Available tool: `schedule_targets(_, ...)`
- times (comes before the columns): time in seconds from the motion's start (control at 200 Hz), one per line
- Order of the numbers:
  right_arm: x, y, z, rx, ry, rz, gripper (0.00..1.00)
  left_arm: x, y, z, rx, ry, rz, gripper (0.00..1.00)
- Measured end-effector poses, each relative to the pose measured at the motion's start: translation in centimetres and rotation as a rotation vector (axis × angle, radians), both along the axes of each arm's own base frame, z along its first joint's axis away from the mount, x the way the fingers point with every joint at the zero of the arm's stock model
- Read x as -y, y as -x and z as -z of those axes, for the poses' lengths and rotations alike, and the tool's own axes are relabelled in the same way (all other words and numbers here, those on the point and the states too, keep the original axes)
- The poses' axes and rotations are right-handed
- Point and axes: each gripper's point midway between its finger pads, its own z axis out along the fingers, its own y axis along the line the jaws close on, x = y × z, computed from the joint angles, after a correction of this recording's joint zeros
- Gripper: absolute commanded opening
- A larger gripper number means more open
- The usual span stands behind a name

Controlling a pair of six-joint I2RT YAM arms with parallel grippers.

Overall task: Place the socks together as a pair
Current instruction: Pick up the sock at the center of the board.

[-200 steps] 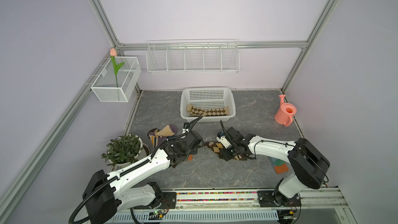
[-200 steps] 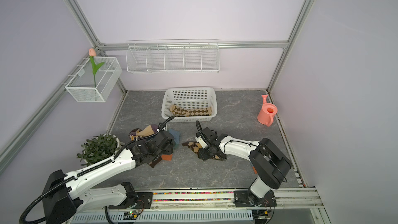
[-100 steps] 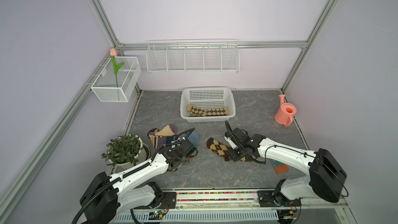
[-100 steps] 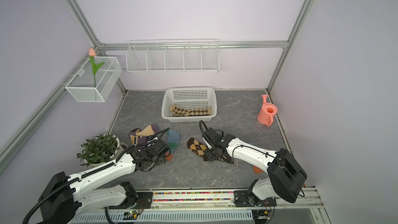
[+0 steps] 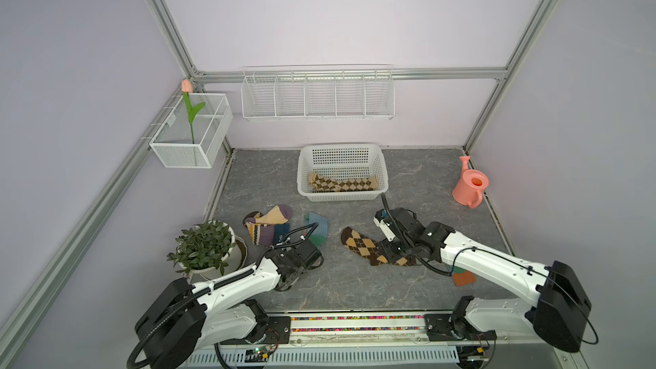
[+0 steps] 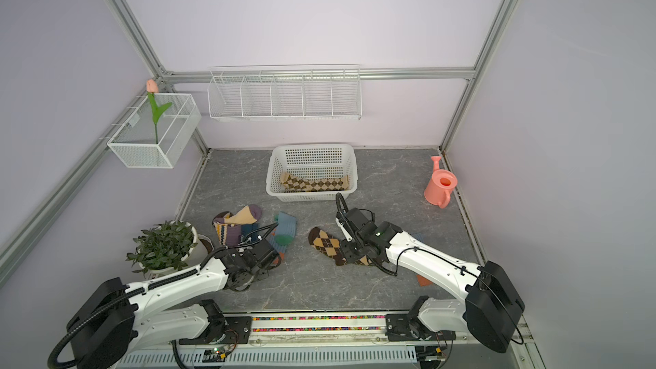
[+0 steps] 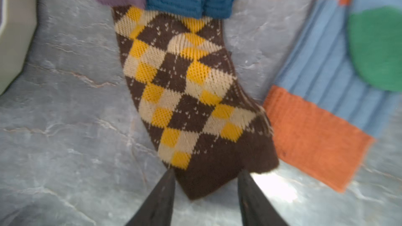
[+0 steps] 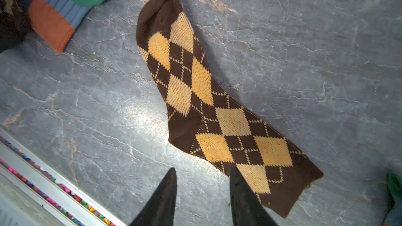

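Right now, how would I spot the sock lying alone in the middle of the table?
Find the white basket at the back of the grey table. In front of it, toward the robot, one sock lies flat, apart from the heap by the plant. Unlike those bunched socks, it is spread full length, dark brown with large yellow diamonds.

Left arm: white shells, black joints, ribbed black hose alongside.
Right arm: white shells, black joints, thin black cable loops.
Shoulders: bulky black rounded housings, nearest the rail.
Left pincer: two black tapering fingers.
Right pincer: same black wedges; white module on wrist, farthest from the rail.
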Motion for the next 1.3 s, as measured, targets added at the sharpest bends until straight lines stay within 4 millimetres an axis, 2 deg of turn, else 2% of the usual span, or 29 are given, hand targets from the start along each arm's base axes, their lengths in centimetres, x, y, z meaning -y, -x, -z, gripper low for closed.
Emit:
schedule_targets(0.08, 0.0, 0.0, -0.4, 0.010, -0.010, 0.000, 0.42, 0.4, -0.6, -0.1, 0.009, 0.001, -0.001, 0.36)
schedule_targets(0.14, 0.1, 0.0, -0.6, 0.012, -0.013, 0.000, 0.42, 0.6, -0.8, -0.1, 0.014, 0.007, -0.004, 0.24)
schedule_targets(0.215, 0.1, 0.1, -0.7, 0.015, -0.016, -0.001, 0.42, 0.7, -0.9, 0.0, 0.014, 0.009, 0.005, 0.00)
schedule_targets(0.34, 0.2, 0.2, -0.9, 0.015, -0.017, -0.001, 0.41, 0.8, -0.7, -0.3, -0.003, 0.011, 0.020, 0.00)
schedule_targets(0.415, 0.2, 0.3, -0.9, 0.013, -0.019, -0.002, 0.42, 1.5, -0.6, -1.6, -0.020, 0.011, 0.050, 0.00)
schedule_targets(0.49, 0.0, 0.3, -1.3, 0.013, -0.024, -0.006, 0.41, 3.4, -1.3, -4.5, 0.008, 0.042, 0.099, 0.00)
schedule_targets(0.67, -1.4, -0.2, -3.3, 0.032, -0.085, -0.028, 0.41, 8.3, -3.2, -13.6, 0.132, 0.184, 0.219, 0.00)
schedule_targets(0.88, -3.3, 0.5, -5.0, 0.011, -0.174, -0.112, 0.43, 11.2, -2.7, -19.5, 0.141, 0.293, 0.385, 0.00)
schedule_targets(1.1, -5.3, 1.6, -8.6, 0.041, -0.314, -0.231, 0.56, 14.3, -1.9, -23.3, 0.136, 0.384, 0.584, 0.00)
schedule_targets(1.299, -7.0, 1.9, -12.8, 0.115, -0.425, -0.334, 0.61, 16.6, -1.9, -25.1, 0.126, 0.407, 0.716, 0.00)
